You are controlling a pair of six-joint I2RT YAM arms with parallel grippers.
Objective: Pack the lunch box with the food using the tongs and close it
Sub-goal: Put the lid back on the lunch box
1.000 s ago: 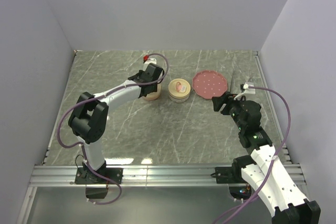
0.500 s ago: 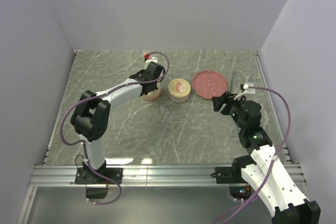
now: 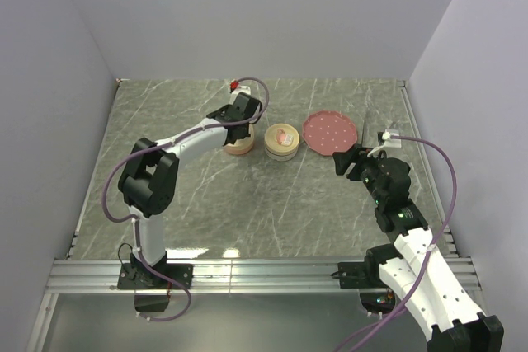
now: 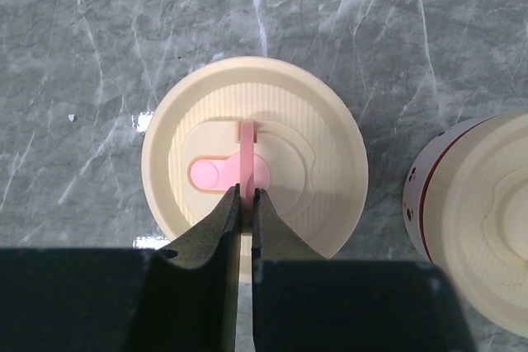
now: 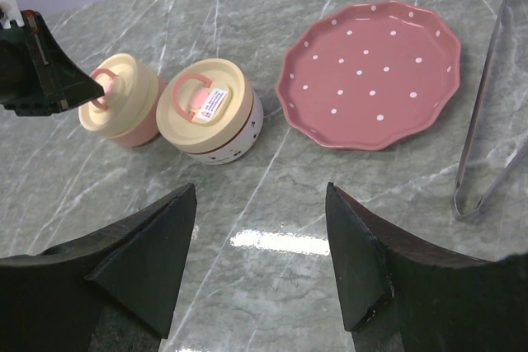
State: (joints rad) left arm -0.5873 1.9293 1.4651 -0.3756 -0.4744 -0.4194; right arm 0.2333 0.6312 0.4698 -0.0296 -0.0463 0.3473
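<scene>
1. Our left arm point(image 3: 186, 144) stretches far forward, elbow raised and wrist turned slantwise downward.
2. Our left gripper point(image 4: 245, 198) has its fingers pinched almost together.
3. Our right arm point(image 3: 410, 249) leans forward, and our right gripper point(image 5: 260, 204) hovers with its jaws wide apart.

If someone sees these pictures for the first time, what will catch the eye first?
First comes the left gripper, its jaws shut on the pink loop that stands on the cream lid. Next comes the dotted pink plate, bare, to the right of the other lidded container. The thin tongs lie untouched further right.
</scene>
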